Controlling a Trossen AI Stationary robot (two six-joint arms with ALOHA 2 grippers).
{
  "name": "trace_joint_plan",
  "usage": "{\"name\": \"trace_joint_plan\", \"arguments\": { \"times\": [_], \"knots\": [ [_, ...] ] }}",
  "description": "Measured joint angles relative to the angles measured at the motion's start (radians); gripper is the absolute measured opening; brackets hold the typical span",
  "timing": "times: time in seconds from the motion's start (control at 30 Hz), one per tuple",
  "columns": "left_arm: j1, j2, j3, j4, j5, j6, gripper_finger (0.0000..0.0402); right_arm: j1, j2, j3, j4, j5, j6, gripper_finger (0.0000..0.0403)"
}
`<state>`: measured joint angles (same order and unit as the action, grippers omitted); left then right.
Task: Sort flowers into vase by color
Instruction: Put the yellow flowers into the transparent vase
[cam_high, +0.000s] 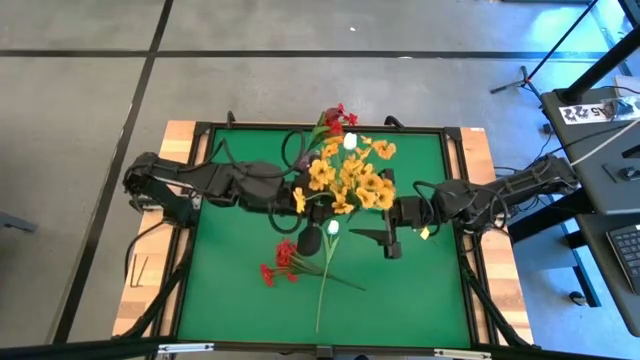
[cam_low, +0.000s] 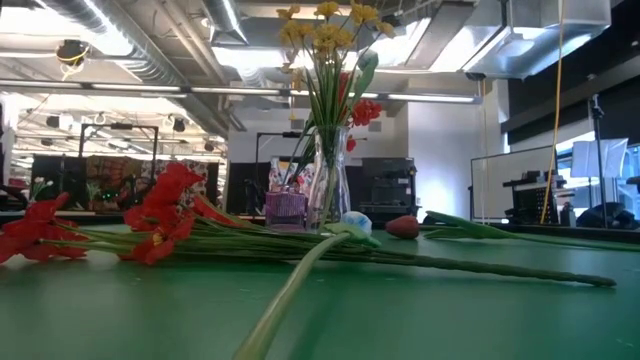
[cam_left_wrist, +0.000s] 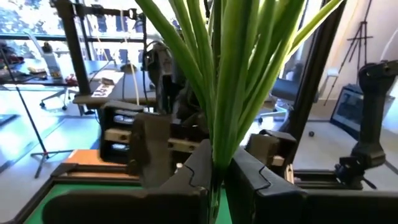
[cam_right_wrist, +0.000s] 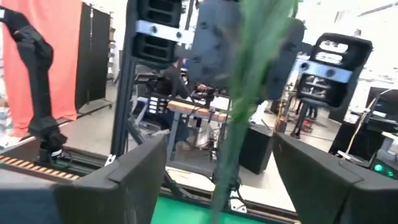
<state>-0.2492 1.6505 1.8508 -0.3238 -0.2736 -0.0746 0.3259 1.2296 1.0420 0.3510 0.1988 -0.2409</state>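
1. The green table (cam_high: 230, 290) fills the high view; its far middle is covered by a mass of yellow blossom sprays (cam_high: 352, 178), which hides the vase beneath from above.
2. The left arm reaches in from its side to that bunch. In the left wrist view, the left gripper (cam_left_wrist: 216, 177) has its fingers (cam_left_wrist: 193, 177) close together around a bundle of green stems (cam_left_wrist: 227, 93), with only a narrow gap; the blossoms are cut off at the frame edge.
3. The right gripper (cam_right_wrist: 214, 177) sits just beside the bunch on the other side, fingers spread wide apart. A blurred green stem (cam_right_wrist: 245, 93) hangs between them; whether it touches either finger cannot be told.
4. The clear vase (cam_low: 328, 185) shows only in the low view, upright, holding yellow and a few red blossoms.
5. Red blossom sprays (cam_high: 278, 262) lie flat on the near table.
6. A white tulip (cam_high: 333, 227) lies beside them, its stem running toward the near edge.
7. A dark pink bud (cam_low: 402, 227) lies past the tulip, small and indistinct.
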Motion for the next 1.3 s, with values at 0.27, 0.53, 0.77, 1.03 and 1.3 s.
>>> {"name": "trace_joint_plan", "arguments": {
  "times": [0.27, 0.53, 0.77, 1.03, 1.3],
  "knots": [
    [-0.002, 0.000, -0.042, -0.001, -0.005, 0.000, 0.0022, -0.035, 0.002, 0.000, -0.011, -0.011, 0.051, 0.0165],
    [-0.002, 0.000, -0.043, -0.001, -0.036, 0.007, 0.0023, -0.032, 0.002, 0.000, -0.054, -0.007, 0.054, 0.0037],
    [-0.002, 0.001, -0.044, -0.003, -0.066, 0.008, 0.0030, -0.032, 0.001, 0.000, -0.069, 0.014, 0.053, 0.0018],
    [-0.009, -0.006, -0.044, -0.008, -0.132, 0.036, 0.0095, -0.032, -0.003, 0.000, -0.082, 0.117, 0.031, 0.0007],
    [-0.078, -0.083, -0.043, -0.051, -0.343, 0.109, 0.0164, -0.032, -0.102, 0.000, -0.140, 0.183, 0.008, 0.0010]
  ]
}}
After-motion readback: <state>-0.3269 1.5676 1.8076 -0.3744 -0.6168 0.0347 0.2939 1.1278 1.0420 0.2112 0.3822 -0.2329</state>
